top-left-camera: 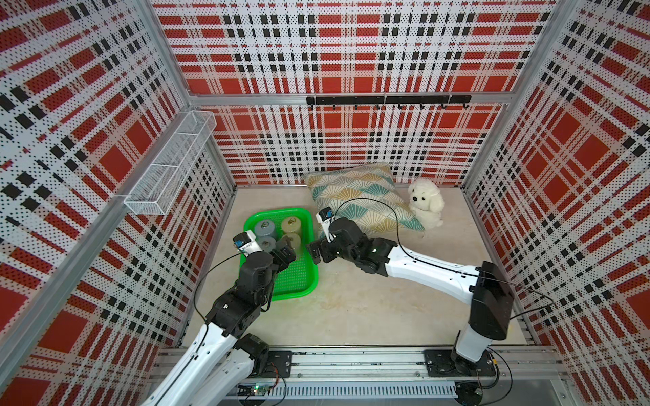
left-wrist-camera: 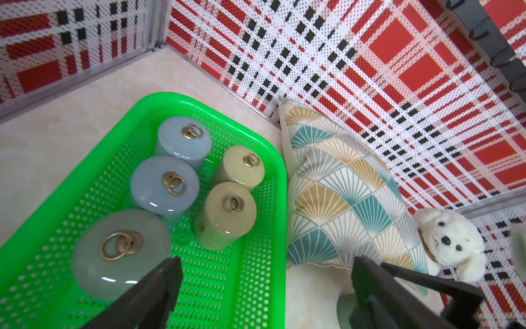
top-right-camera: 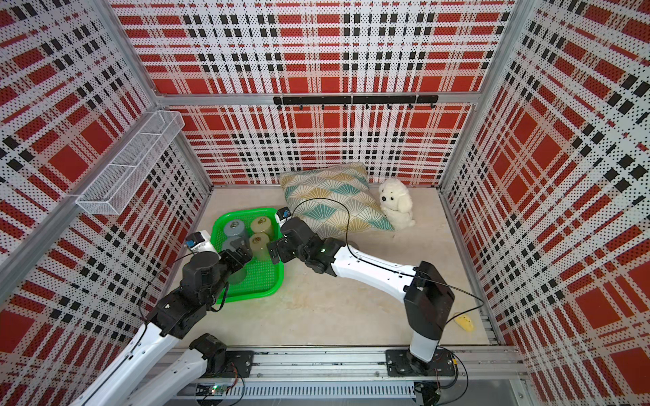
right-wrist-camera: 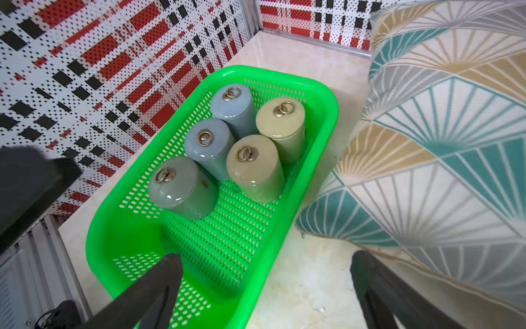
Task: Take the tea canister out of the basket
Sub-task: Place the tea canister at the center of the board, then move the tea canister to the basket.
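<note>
Left arm [top-left-camera: 225, 313]: up from its base, elbow bent, wrist tipped downward. Left claw [top-left-camera: 286, 255]: jaws spread wide, nothing between them. Right arm [top-left-camera: 429, 270]: stretched low toward the left arm, forearm near level. Right claw [top-left-camera: 314, 252]: jaws also wide apart, empty; both fingers [right-wrist-camera: 168, 279] show clear in its wrist view. Claws near each other, not touching.
</note>
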### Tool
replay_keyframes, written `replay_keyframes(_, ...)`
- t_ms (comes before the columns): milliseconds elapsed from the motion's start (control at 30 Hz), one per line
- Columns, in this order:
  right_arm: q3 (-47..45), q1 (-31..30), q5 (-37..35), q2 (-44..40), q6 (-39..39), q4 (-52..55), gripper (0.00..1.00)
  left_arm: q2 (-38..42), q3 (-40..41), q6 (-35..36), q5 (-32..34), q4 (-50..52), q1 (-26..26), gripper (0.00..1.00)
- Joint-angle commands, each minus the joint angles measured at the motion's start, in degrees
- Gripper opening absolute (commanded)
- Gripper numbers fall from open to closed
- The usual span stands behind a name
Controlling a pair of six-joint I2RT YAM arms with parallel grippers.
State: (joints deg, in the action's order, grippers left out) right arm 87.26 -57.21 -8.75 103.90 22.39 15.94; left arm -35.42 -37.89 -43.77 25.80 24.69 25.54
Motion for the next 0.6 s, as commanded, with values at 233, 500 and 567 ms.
replay_keyframes(233,30.66,-0.26,2.25,23.65,-2.67,15.22,1.00,5.53,0.58,-2.21,1.40,5.60,-2.34,0.99)
replay_keyframes(500,43.58,0.30,4.60,34.85,-2.75,18.63,0.99,9.07,-0.29,-2.37,-0.57,7.23,-2.38,0.98)
replay_keyframes(567,43.70,0.34,5.13,35.63,-3.07,17.66,0.99,10.13,-0.51,-2.37,-1.06,7.60,-2.34,0.98)
